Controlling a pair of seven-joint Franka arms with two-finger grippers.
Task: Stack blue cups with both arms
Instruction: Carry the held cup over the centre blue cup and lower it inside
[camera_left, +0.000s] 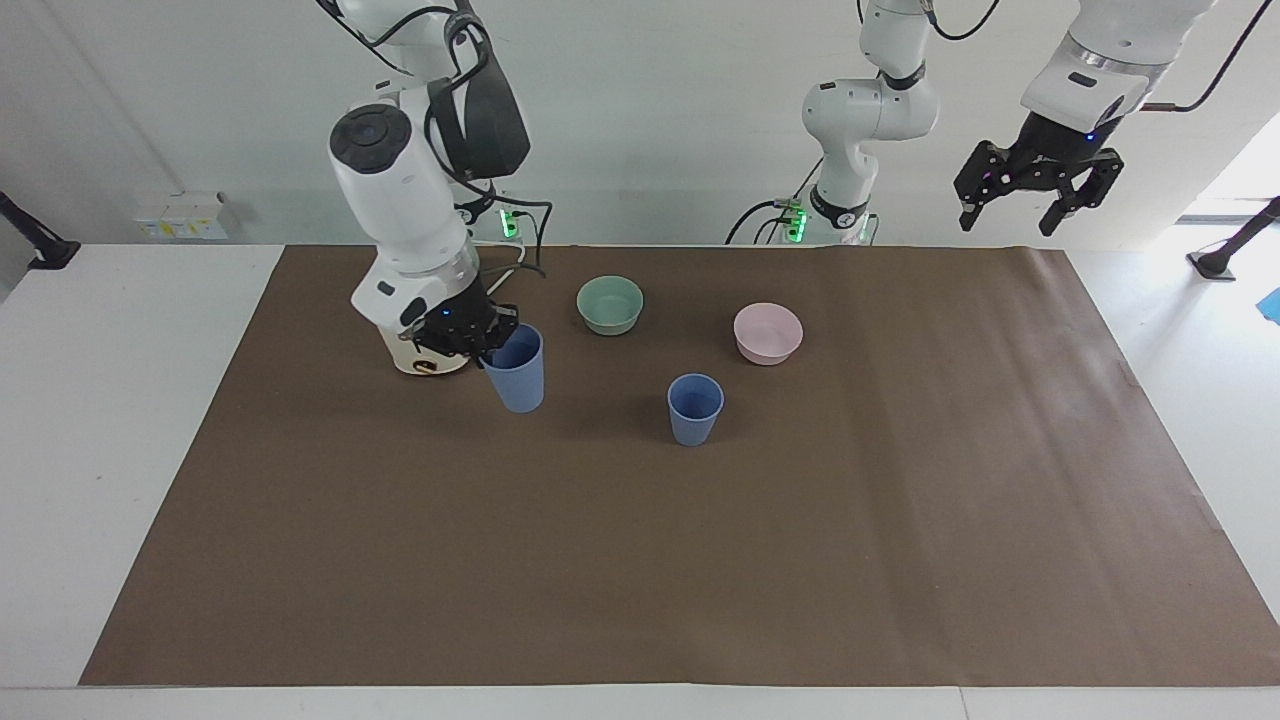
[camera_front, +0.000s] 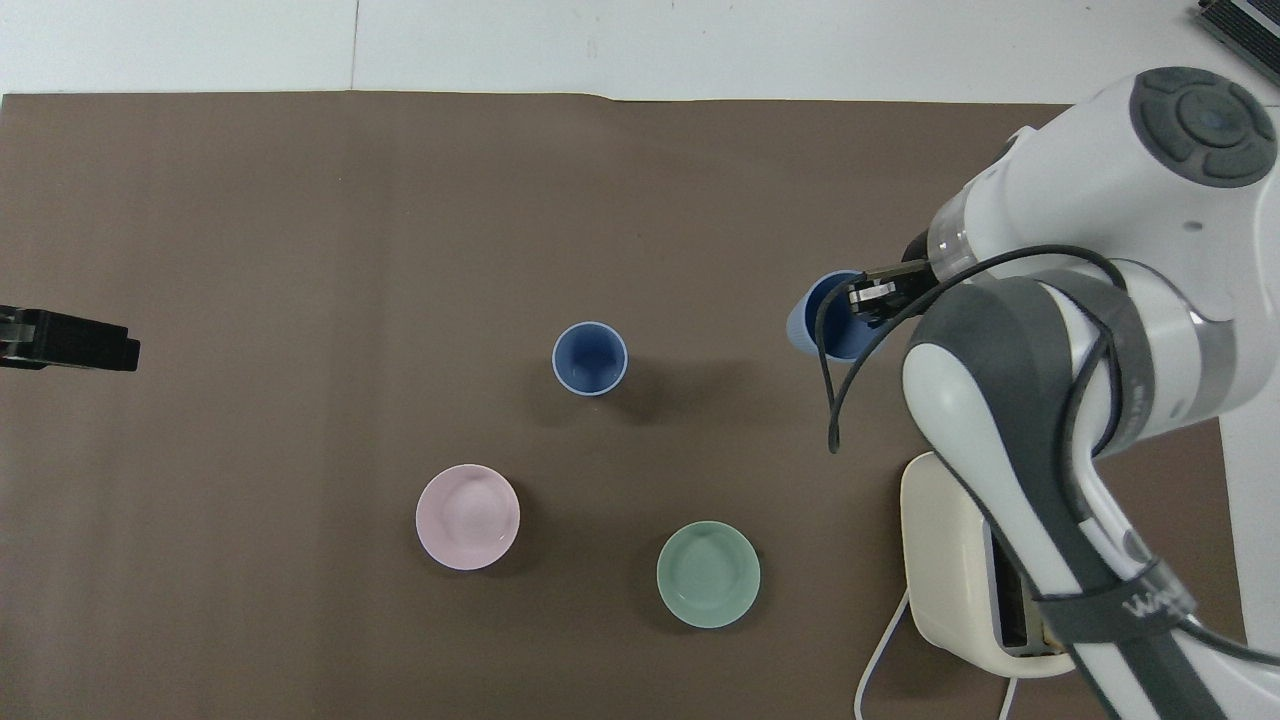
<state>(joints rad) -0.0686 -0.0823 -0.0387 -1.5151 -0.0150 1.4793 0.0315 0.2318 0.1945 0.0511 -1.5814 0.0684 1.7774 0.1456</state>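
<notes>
Taking the standing blue cup (camera_left: 695, 408) in the middle of the table (camera_left: 900, 560) as the landmark: the green bowl (camera_left: 610, 304) and the pink bowl (camera_left: 768, 332) both sit nearer the robots than it. A cream toaster (camera_front: 950, 560) sits toward the right arm's end, also nearer the robots.

The right end effector (camera_left: 478, 340) pinches the rim of the second blue cup (camera_left: 518, 368), one finger inside the mouth and one outside. That cup appears lifted off the brown mat, hanging roughly upright with its mouth up, over the mat between the toaster and the standing cup. The standing cup lies from it toward the left arm's end of the table, upright too, so both long axes run vertical. I judge the coming move to be a sideways carry until the held cup is above the open mouth, then a drop in.

The right arm is bent sharply, wrist turned down over the toaster. The left end effector (camera_left: 1035, 190) waits high over the mat's edge at its own end, fingers spread, holding nothing, well apart from either cup.
</notes>
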